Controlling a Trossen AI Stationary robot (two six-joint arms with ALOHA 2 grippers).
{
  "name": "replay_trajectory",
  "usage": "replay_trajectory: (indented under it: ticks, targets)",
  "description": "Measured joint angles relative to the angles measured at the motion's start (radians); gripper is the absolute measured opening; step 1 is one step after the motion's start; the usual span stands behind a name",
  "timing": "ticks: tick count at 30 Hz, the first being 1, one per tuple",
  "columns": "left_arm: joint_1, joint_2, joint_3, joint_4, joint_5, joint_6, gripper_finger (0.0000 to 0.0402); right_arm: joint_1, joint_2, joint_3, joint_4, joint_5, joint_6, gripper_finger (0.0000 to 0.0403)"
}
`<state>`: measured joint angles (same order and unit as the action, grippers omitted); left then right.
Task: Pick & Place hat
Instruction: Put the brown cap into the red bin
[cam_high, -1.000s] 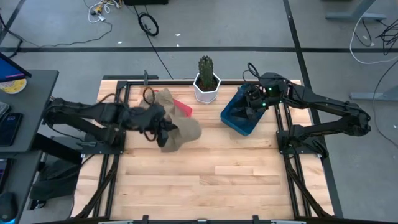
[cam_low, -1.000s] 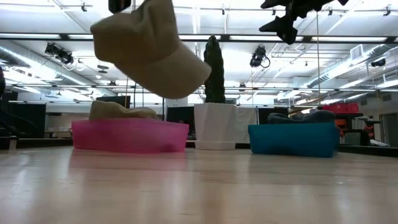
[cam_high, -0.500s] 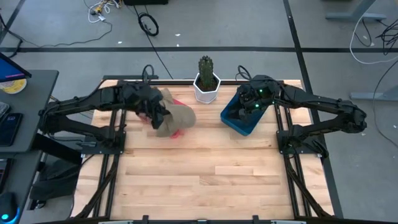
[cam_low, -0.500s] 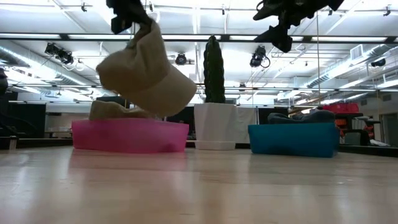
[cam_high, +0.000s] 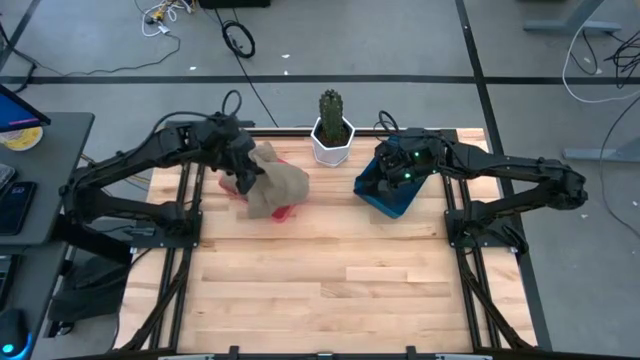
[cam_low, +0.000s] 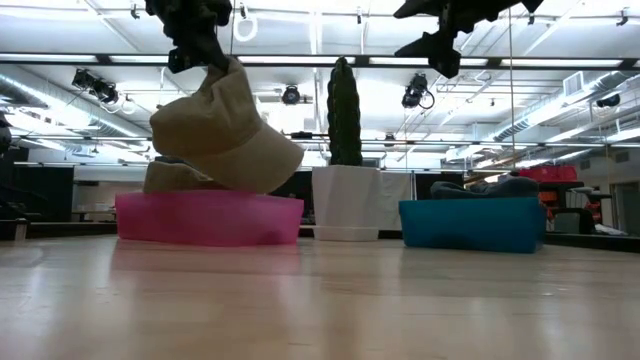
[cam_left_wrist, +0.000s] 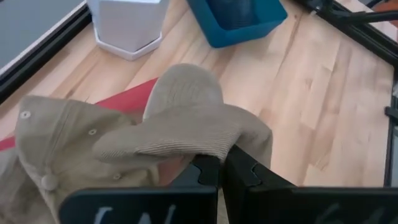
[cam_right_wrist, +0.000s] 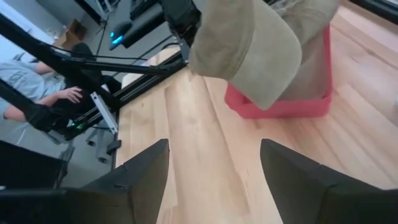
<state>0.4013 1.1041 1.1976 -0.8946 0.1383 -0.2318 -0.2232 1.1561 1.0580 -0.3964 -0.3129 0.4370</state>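
A tan corduroy cap (cam_high: 280, 185) hangs from my left gripper (cam_high: 245, 172) over the pink bin (cam_high: 287, 211), near the table's far left. In the low view the cap (cam_low: 225, 140) hangs just above the bin (cam_low: 210, 220), below the gripper (cam_low: 205, 55). A second tan cap (cam_low: 178, 176) lies inside the bin. My right gripper (cam_right_wrist: 214, 180) is open and touches nothing. It hovers above the blue bin (cam_high: 385, 195), which holds a dark cap (cam_low: 495, 186). My left gripper pinches a fold of cloth at the cap's edge (cam_left_wrist: 193, 152) between its two shut fingers (cam_left_wrist: 208, 171), coming from above. The cap hangs below the fingers, lifted clear, its brim hanging lowest, just over the pink bin's rim.
A white pot with a cactus (cam_high: 332, 138) stands between the two bins at the far edge. The near half of the wooden table (cam_high: 330, 280) is bare. In the right wrist view a person (cam_right_wrist: 37, 81) sits beyond the table's left side.
My left gripper carried the cap toward the table's far edge, from in front of the pink bin to over it, and brought it lower; the cap swung and turned as it went. My right gripper shifted a little toward the table's left, still open.
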Motion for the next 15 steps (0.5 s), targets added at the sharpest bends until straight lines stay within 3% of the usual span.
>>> replay_trajectory:
  ticks: [8,15]
  targets:
    - [0.014,-0.007,0.060,-0.046,0.020,0.093,0.0002,0.005,0.000,0.000,0.001,0.037,0.027,0.0256]
    - [0.056,-0.005,0.111,-0.151,0.018,0.082,0.0002,0.005,0.000,0.000,0.038,0.044,0.041,0.0256]
